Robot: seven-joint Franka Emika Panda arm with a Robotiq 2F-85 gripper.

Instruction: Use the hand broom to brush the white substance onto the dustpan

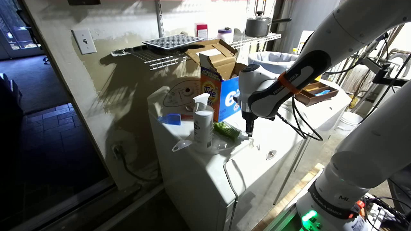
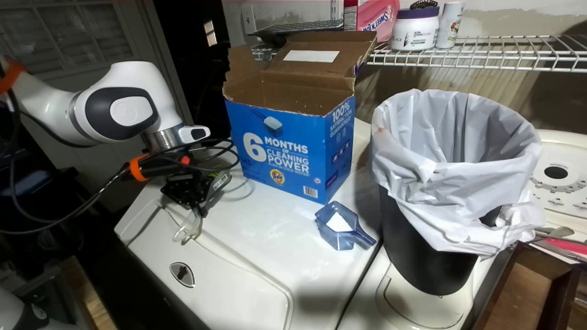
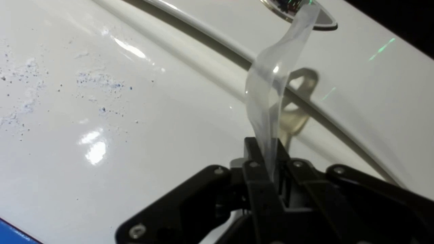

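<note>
The hand broom has green bristles (image 1: 227,130) and a clear plastic handle, which shows in an exterior view (image 2: 188,227) and the wrist view (image 3: 269,88). My gripper (image 3: 266,145) is shut on this handle, low over the white machine top; it also shows in an exterior view (image 1: 249,133). The bristles are out of the wrist view. The white substance (image 3: 98,81), a powder with blue specks, lies scattered at the left of the wrist view. The clear dustpan (image 1: 221,145) lies near the machine's end, its handle (image 1: 181,145) sticking out; a spray bottle partly hides it.
The white spray bottle (image 1: 203,128) stands at the dustpan. A blue Tide box (image 2: 279,151) stands behind the gripper. A blue scoop (image 2: 328,236) holding white powder lies near a bag-lined bin (image 2: 426,266). A wire shelf (image 2: 481,59) hangs above.
</note>
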